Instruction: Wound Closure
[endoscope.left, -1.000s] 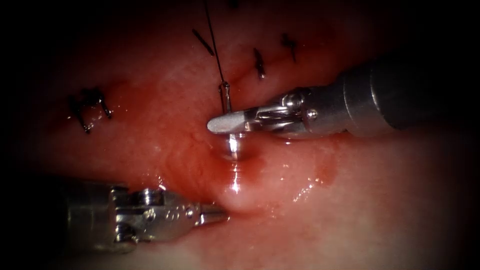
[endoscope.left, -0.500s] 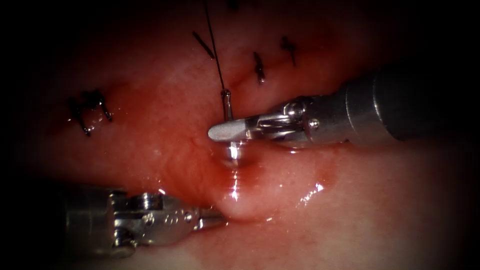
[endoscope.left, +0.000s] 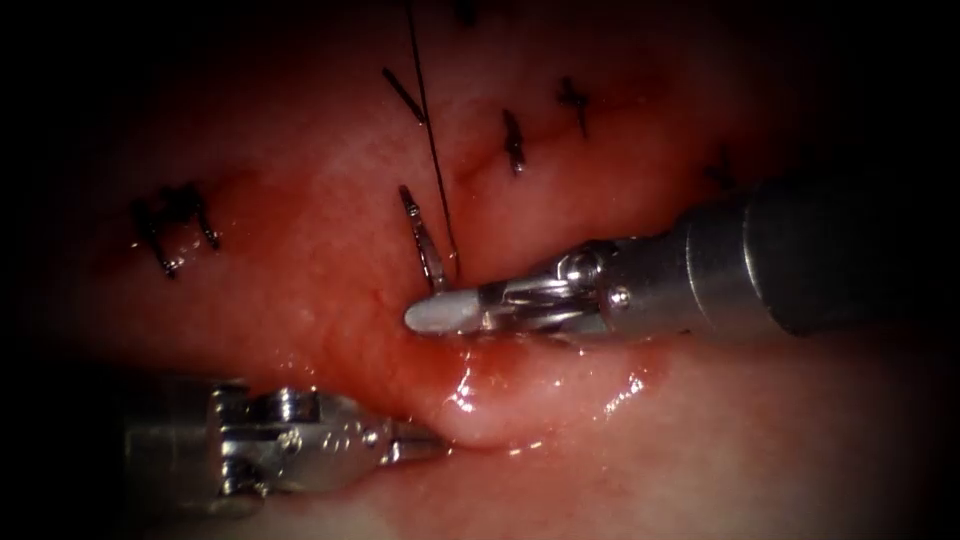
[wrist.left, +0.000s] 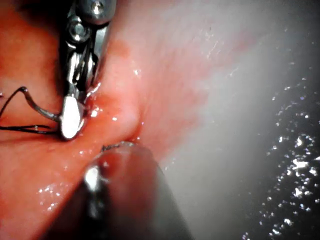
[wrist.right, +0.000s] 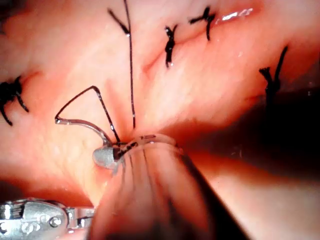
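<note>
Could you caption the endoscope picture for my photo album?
Right tool grips the curved needle, thread trailing, over stitched tissue; left tool presses the tissue below.

- A pale grey-white surface (wrist.left: 260, 150) lies beyond the pink edge, speckled with bright wet glints.
- Strong light falls centrally; the endoscope view's margins sink into darkness.

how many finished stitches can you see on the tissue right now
4 stitches: one far left, two beyond the right tool, one faint beside its shaft. Others may be hidden.
</note>
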